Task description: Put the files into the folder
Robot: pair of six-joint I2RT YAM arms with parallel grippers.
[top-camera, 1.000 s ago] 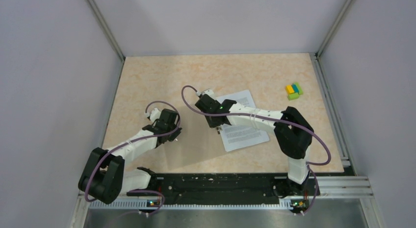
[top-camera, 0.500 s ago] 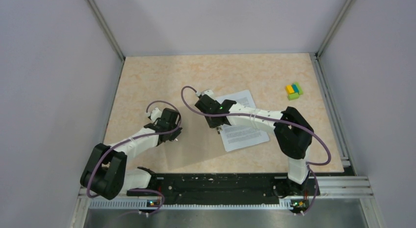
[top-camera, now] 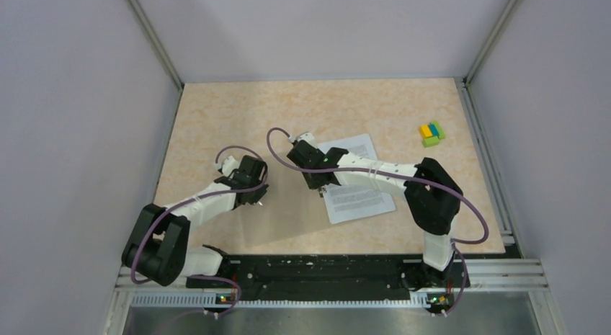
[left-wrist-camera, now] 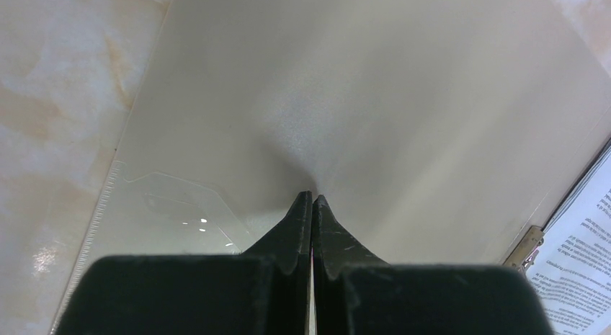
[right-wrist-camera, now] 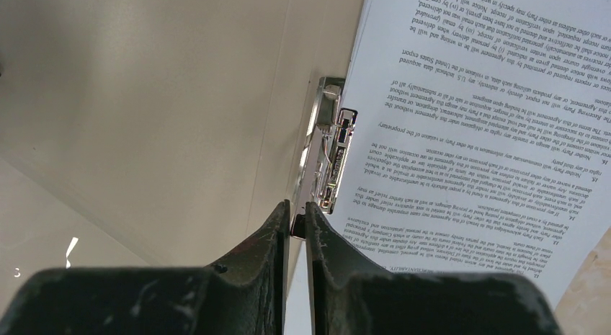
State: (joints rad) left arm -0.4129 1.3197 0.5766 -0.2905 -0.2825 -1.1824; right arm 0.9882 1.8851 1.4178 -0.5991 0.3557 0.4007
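Left jaws: pressed together, tips nipping the cover of the folder [left-wrist-camera: 403, 97]. The sheet dimples right at the tips and fans out ahead of them, filling most of the left wrist view

Clear pocket [left-wrist-camera: 166, 205] on the folder sits just left of the left jaws' tips, with bare bench [left-wrist-camera: 43, 97] further left

Files [left-wrist-camera: 583, 263] are low and right of the left jaws, past the folder's edge. They're white sheets with small black print

Right jaws: nearly together with only a thin slit between them, pinching the near end of the metal clip [right-wrist-camera: 328, 169]. The clip runs straight ahead from the tips, along the left edge of the files

From the right jaws, the files spread ahead and to the right, lying flat, their print upside down in that camera. The folder's plain surface lies ahead and to the left

From above, the two sets of jaws are near each other mid-bench, left jaws to the left of the right jaws. The files lie under and beyond the right wrist. The folder's colour blends with the bench there, so I can't trace its outline

Block cluster [top-camera: 431, 133] is well off to the right of the right jaws, far side, clear of everything
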